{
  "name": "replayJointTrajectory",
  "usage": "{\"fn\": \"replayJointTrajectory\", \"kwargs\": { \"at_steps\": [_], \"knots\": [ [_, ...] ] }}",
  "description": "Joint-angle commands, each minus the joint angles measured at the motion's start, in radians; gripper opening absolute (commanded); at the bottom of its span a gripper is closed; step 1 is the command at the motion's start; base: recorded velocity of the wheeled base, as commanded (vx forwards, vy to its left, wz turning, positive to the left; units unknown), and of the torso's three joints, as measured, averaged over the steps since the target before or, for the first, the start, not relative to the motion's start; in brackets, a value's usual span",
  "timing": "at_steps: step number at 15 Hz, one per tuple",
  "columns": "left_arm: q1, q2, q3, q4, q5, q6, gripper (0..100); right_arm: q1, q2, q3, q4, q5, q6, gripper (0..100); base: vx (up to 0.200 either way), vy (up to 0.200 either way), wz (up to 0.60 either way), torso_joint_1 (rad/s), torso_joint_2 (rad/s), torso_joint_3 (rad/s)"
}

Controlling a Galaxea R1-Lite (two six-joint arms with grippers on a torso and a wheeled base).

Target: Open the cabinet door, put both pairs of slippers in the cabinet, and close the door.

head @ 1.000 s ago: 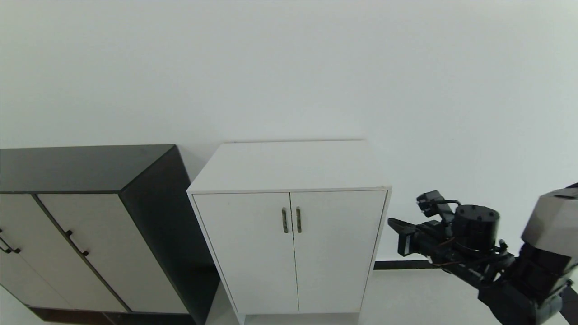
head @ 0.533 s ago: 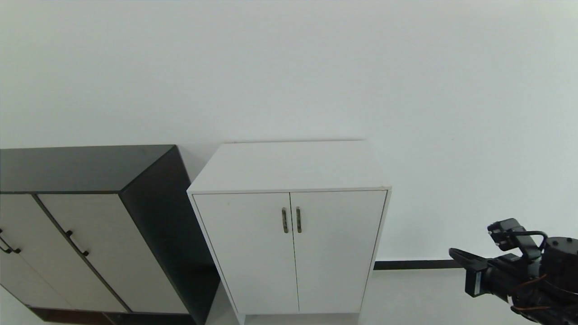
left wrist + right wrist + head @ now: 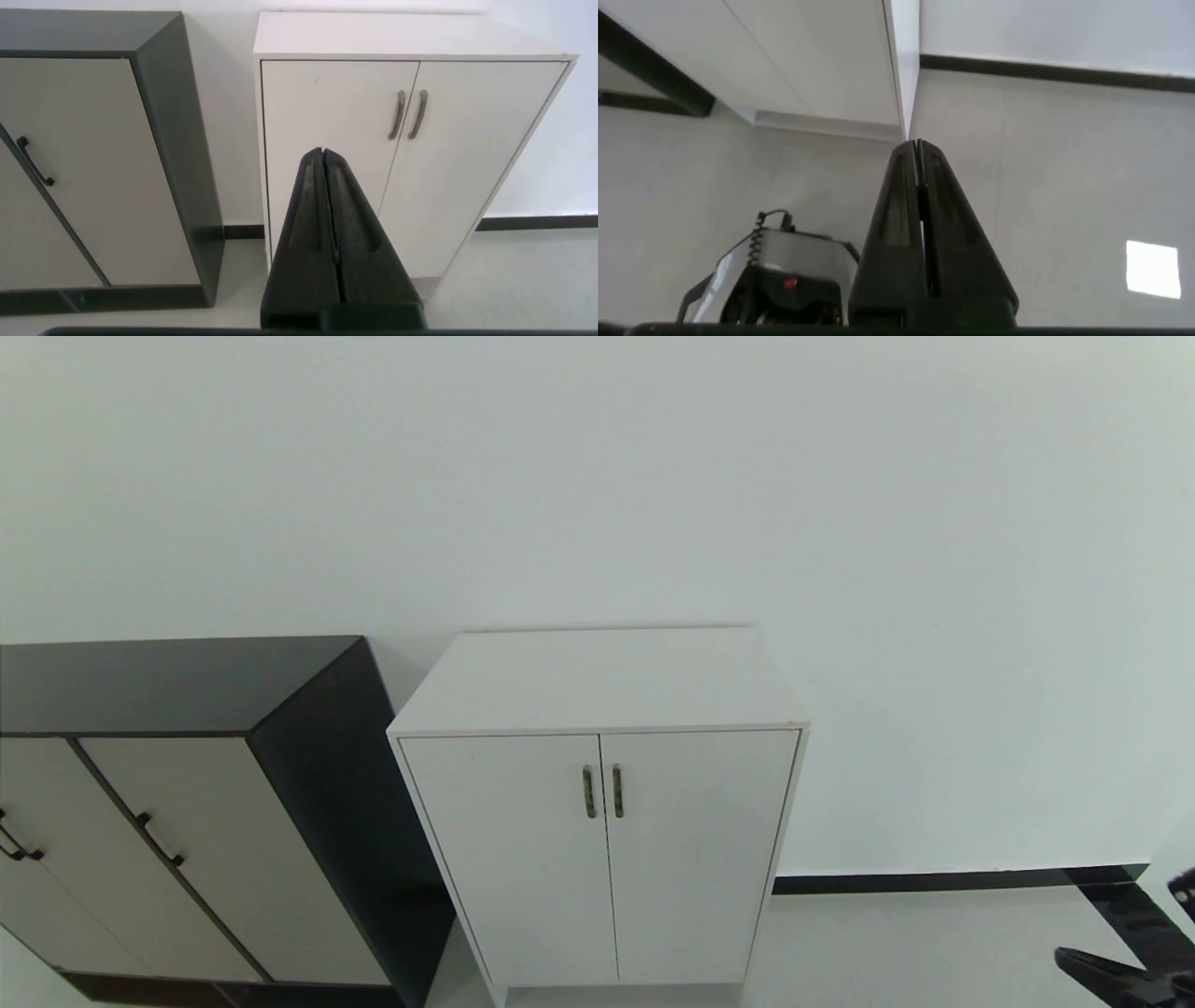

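Note:
The white cabinet (image 3: 602, 803) stands against the wall with both doors shut and two vertical handles (image 3: 602, 791) side by side at its middle. It also faces the left wrist view as white cabinet (image 3: 411, 140), well beyond my left gripper (image 3: 324, 154), which is shut with nothing in it. My right gripper (image 3: 920, 147) is shut and empty, high above the floor, well short of the cabinet. Its dark tip (image 3: 1074, 959) pokes in at the head view's lower right.
A dark cabinet (image 3: 187, 784) with grey doors and black handles stands directly left of the white one. Right of the white cabinet lies open light floor (image 3: 915, 943) with a black skirting strip (image 3: 934, 880) along the wall.
My right arm has dropped down and away to the right, from beside the white cabinet's upper right to the lower right corner of the head view. The cabinet doors stay shut.

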Motion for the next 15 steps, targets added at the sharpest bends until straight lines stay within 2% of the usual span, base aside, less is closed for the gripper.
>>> {"fn": "replayJointTrajectory", "kwargs": {
  "at_steps": [1, 6, 8, 13, 15],
  "knots": [
    [0.0, 0.0, 0.0, 0.0, 0.0, 0.0, 0, -0.014, -0.454, 0.0, 0.338, -0.001, 0.061, 0, 0.0, 0.0, 0.0, 0.0, 0.0, 0.0],
    [0.0, 0.0, 0.0, 0.0, 0.0, 0.0, 0, -0.012, -0.721, -0.002, 0.607, -0.001, 0.101, 0, 0.0, 0.0, 0.0, 0.0, 0.0, 0.0],
    [0.001, 0.0, 0.0, 0.0, 0.0, 0.0, 0, -0.012, -0.787, -0.002, 0.604, -0.004, 0.092, 0, 0.0, 0.0, 0.0, 0.0, 0.0, 0.0],
    [0.001, 0.0, 0.0, 0.0, 0.0, 0.0, 0, -0.017, -1.043, -0.002, 0.615, 0.002, -0.09, 0, 0.0, 0.0, 0.0, 0.0, 0.0, 0.0],
    [0.0, 0.0, 0.0, 0.0, 0.0, 0.0, 0, -0.034, -1.048, -0.002, 0.63, 0.004, -0.103, 0, 0.0, 0.0, 0.0, 0.0, 0.0, 0.0]
  ]
}}
